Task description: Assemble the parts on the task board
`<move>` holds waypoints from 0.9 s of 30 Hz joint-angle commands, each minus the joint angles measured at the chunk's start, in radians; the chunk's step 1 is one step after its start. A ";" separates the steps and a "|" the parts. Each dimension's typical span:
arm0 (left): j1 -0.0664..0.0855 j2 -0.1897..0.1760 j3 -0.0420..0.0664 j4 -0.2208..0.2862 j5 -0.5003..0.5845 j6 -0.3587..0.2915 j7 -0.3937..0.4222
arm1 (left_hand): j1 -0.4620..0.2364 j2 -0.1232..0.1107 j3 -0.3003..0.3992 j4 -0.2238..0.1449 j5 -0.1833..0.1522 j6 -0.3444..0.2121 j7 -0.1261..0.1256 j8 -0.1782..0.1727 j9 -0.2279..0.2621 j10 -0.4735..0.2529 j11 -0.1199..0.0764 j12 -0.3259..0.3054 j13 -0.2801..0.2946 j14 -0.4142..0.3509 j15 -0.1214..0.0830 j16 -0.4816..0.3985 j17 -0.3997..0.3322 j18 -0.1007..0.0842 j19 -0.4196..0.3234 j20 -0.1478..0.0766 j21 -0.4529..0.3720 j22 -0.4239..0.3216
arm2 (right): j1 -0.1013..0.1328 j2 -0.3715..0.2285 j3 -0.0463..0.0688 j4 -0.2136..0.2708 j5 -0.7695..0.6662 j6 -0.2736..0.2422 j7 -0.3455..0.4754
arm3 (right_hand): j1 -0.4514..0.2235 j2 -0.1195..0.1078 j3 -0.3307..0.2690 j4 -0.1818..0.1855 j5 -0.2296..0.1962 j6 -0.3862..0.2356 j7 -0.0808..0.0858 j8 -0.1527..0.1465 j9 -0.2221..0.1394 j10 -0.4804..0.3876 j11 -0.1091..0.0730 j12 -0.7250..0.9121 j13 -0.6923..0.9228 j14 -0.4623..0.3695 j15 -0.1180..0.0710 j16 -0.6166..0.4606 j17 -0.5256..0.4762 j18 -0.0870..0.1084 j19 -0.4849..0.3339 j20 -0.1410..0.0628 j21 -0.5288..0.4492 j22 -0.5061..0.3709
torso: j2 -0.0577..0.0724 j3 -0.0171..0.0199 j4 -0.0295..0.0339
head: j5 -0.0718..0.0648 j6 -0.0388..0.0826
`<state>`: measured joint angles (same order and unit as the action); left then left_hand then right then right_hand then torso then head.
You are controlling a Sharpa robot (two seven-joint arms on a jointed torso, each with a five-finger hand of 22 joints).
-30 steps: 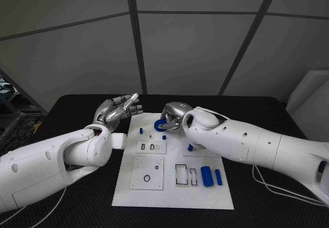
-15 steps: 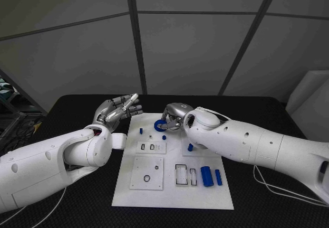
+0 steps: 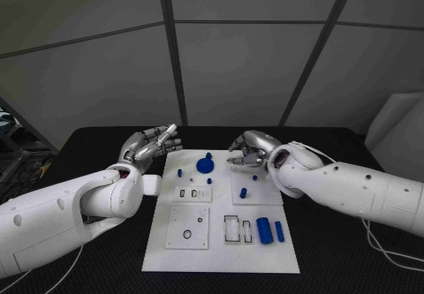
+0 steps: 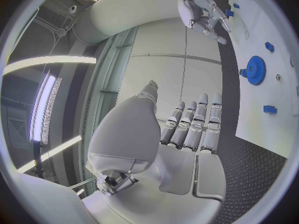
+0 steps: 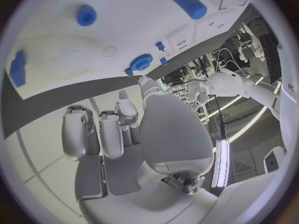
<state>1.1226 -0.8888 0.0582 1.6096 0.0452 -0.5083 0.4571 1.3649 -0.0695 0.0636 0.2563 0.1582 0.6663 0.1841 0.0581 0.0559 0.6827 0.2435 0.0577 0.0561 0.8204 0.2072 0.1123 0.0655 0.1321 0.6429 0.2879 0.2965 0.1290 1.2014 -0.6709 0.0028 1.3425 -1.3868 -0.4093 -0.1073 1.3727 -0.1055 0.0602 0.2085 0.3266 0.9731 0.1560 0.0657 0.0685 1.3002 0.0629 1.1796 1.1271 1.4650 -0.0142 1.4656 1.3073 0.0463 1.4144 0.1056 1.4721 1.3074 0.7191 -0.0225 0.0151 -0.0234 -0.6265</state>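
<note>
The white task board (image 3: 221,245) lies in the middle of the black table. A blue gear (image 3: 205,165) sits on its far part, with no hand touching it; it also appears as the blue gear (image 4: 254,69) and blue gear (image 5: 141,62) in the wrist views. My right hand (image 3: 250,150) hovers just right of the gear, fingers loosely apart and empty. My left hand (image 3: 152,145) is raised beside the board's far left corner, fingers spread, holding nothing. A thick blue cylinder (image 3: 264,229) and a thin blue rod (image 3: 279,231) lie on the board's near right.
Small blue pegs (image 3: 179,173) stand around the gear, and another blue peg (image 3: 243,193) stands mid-board. White inset plates (image 3: 189,226) with slots occupy the near half. Black table (image 3: 344,257) surrounds the board, with a cable (image 3: 375,245) at right.
My right hand has let go of the blue gear and drawn back to the right. The gear now rests on the board. My left hand has hardly moved.
</note>
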 commanded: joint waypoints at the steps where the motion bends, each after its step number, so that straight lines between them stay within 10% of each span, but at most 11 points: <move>1: 0.001 0.000 0.001 -0.002 -0.006 0.014 0.003 | 0.006 0.004 0.003 -0.006 -0.003 0.000 0.092 -0.005 -0.001 -0.002 -0.001 -0.003 -0.001 -0.010 0.001 -0.005 -0.001 0.022 -0.007 0.001 -0.007 -0.001 | 0.003 -0.055 0.001 0.037 0.157 -0.003 0.127 | 0.020 -0.010 -0.003 -0.016 -0.016 0.001 -0.003 0.002 0.000 -0.008 0.003 -0.009 -0.006 0.055 0.007 -0.006 0.028 0.005 -0.010 0.001 -0.007 0.050 | -0.005 0.0035 -0.0137 | 0.004 0.004; 12: -0.003 0.006 0.000 -0.008 -0.006 0.015 0.002 | 0.007 0.004 0.003 -0.006 -0.003 0.002 0.091 -0.004 -0.001 0.001 -0.001 -0.002 -0.001 -0.010 0.001 -0.005 -0.001 0.022 -0.007 0.001 -0.007 -0.001 | 0.003 -0.154 0.001 0.023 0.154 0.057 0.135 | 0.070 -0.028 -0.020 -0.045 -0.033 -0.008 -0.003 -0.001 -0.001 -0.021 0.003 -0.027 -0.022 0.053 0.008 -0.014 0.016 0.009 -0.024 0.000 -0.019 0.032 | -0.005 0.0126 -0.0250 | -0.015 0.018; 27: -0.006 0.008 -0.001 -0.010 -0.006 0.014 0.001 | 0.007 0.004 0.003 -0.006 -0.003 0.002 0.091 -0.004 -0.001 0.001 -0.001 -0.002 -0.001 -0.010 0.001 -0.005 -0.001 0.022 -0.007 0.001 -0.007 -0.001 | 0.001 -0.152 0.000 -0.059 0.090 0.125 0.124 | 0.082 -0.034 -0.030 -0.050 -0.035 -0.020 -0.005 -0.003 -0.002 -0.028 0.001 -0.037 -0.032 0.052 0.006 -0.018 0.011 0.012 -0.030 0.000 -0.024 0.023 | -0.005 0.0073 -0.0232 | -0.026 0.001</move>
<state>1.1152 -0.8824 0.0565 1.5989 0.0452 -0.5063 0.4559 1.3649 -0.0695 0.0664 0.2535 0.1582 0.6663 0.1841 0.0581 0.0559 0.6827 0.2435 0.0577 0.0561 0.8169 0.2107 0.1124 0.0655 0.1321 0.6430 0.2879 0.2965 0.1292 1.2011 -0.8242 0.0020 1.2869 -1.2679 -0.3197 0.0116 1.4464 -0.1433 0.0332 0.1590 0.2960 0.9601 0.1501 0.0658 0.0673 1.2788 0.0660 1.1486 1.0959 1.4650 -0.0143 1.4539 1.3078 0.0462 1.3899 0.1053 1.4517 1.3074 0.7145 -0.0134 -0.0066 -0.0492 -0.6237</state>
